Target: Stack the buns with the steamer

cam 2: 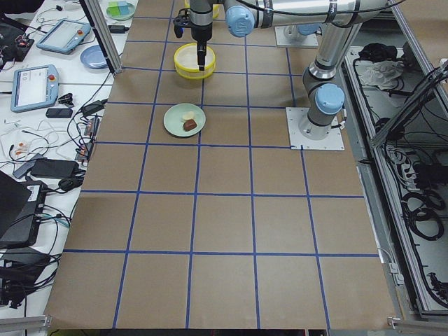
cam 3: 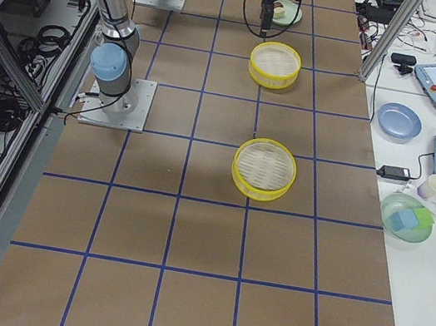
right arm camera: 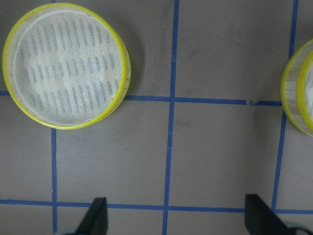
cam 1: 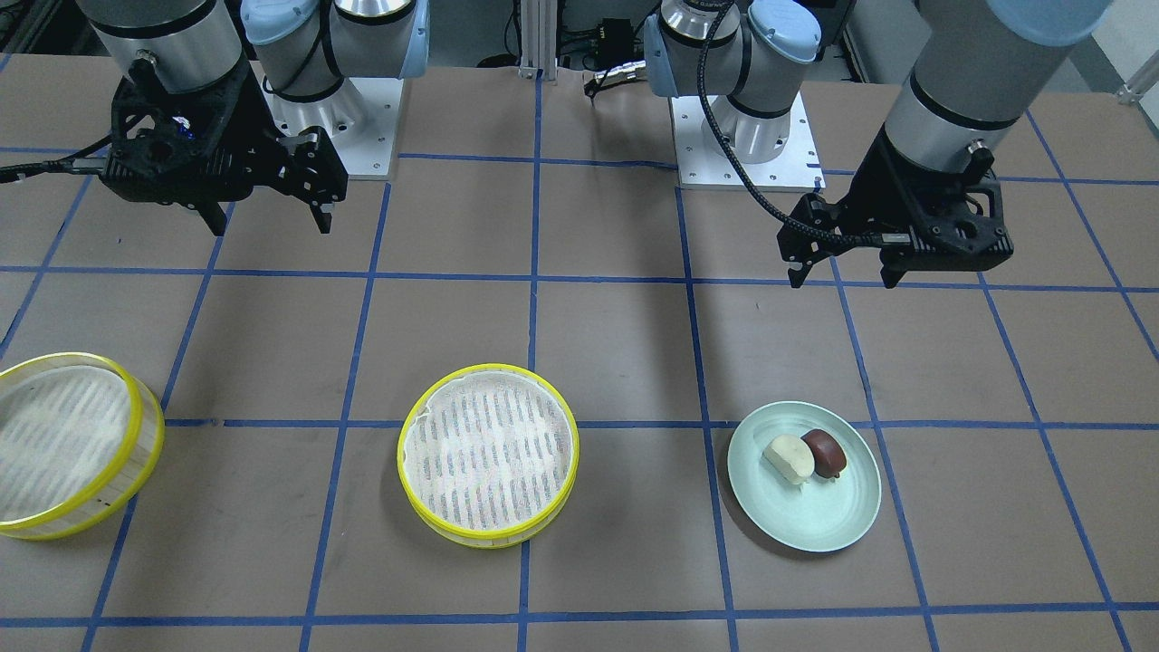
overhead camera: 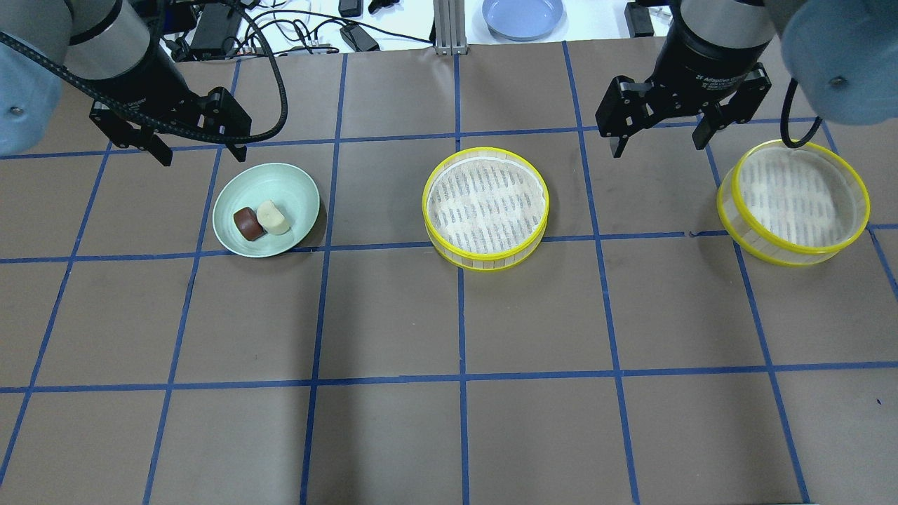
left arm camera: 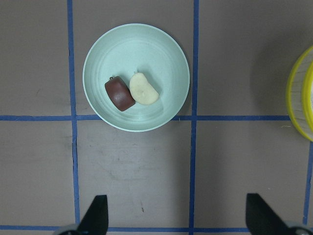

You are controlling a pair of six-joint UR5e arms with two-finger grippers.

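Note:
A cream-white bun (overhead camera: 273,217) and a glossy reddish-brown bun (overhead camera: 246,224) lie side by side, touching, on a mint-green plate (overhead camera: 280,184). They also show in the left wrist view, white (left arm camera: 144,89) and brown (left arm camera: 119,94). One yellow-rimmed steamer tier (overhead camera: 486,203) sits empty at the table's middle. The second tier (overhead camera: 796,196) sits empty at the right. My left gripper (overhead camera: 203,156) hangs open and empty above the table, just behind the plate. My right gripper (overhead camera: 659,146) hangs open and empty between the two tiers, slightly behind them.
A blue plate (overhead camera: 523,15), cables and devices lie off the brown mat at the far edge. The two arm bases (cam 1: 747,136) stand at the robot's side. Blue tape lines grid the mat.

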